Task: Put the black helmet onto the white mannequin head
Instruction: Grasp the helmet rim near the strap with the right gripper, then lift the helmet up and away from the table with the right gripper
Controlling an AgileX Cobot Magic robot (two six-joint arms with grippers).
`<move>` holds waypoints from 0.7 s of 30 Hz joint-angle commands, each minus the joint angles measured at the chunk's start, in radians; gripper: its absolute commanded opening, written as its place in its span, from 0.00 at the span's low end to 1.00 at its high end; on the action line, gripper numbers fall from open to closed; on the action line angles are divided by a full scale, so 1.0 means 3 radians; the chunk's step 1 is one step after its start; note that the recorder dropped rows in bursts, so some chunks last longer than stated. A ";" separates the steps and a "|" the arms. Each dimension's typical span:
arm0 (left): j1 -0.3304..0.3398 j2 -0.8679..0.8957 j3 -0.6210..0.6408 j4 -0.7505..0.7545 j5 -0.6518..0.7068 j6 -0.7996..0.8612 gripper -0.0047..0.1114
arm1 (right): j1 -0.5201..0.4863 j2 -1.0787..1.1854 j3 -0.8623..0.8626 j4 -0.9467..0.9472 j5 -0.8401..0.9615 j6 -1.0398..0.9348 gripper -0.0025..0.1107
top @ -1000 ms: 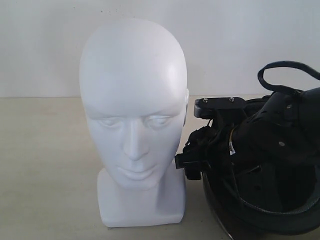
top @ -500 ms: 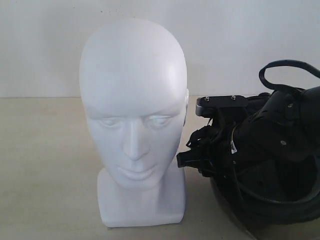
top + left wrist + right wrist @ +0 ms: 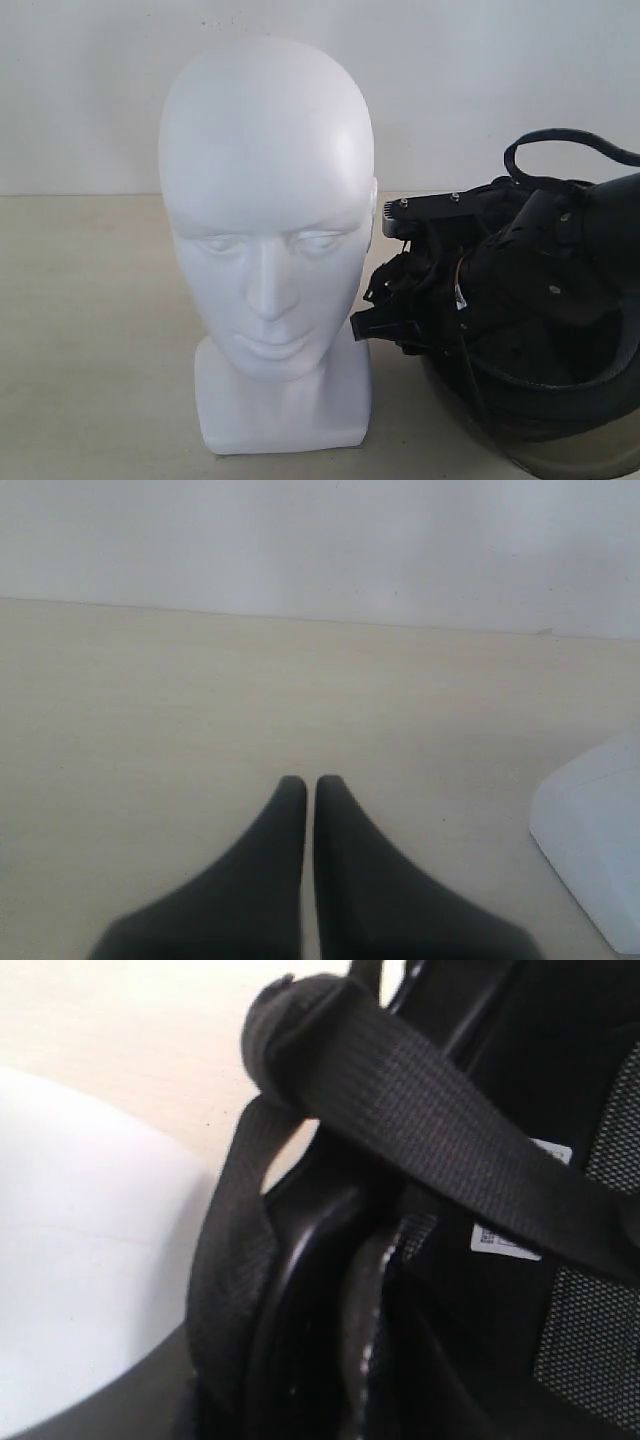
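Facing a white wall (image 3: 300, 540) over beige table (image 3: 180, 700), left hand (image 3: 311, 785) closed; right hand (image 3: 415, 300) unclear.

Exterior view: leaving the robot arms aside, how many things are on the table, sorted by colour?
White: 1, the glossy white plastic mannequin head
Black: 1, the matte black open-face helmet
Total: 2

Close, low views around white mannequin head (image 3: 265, 240)
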 commanded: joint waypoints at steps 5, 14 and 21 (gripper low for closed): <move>0.0007 -0.0013 0.0012 -0.0031 -0.0004 0.0006 0.08 | -0.0020 0.0036 0.0017 0.0037 0.0305 0.0072 0.02; 0.0007 -0.0013 0.0012 -0.0031 -0.0004 0.0006 0.08 | -0.0020 -0.0495 0.0017 0.0102 0.0229 0.0302 0.02; 0.0007 -0.0013 0.0012 -0.0031 -0.0004 0.0006 0.08 | -0.0162 -0.1039 0.0017 0.0179 0.0157 0.0546 0.02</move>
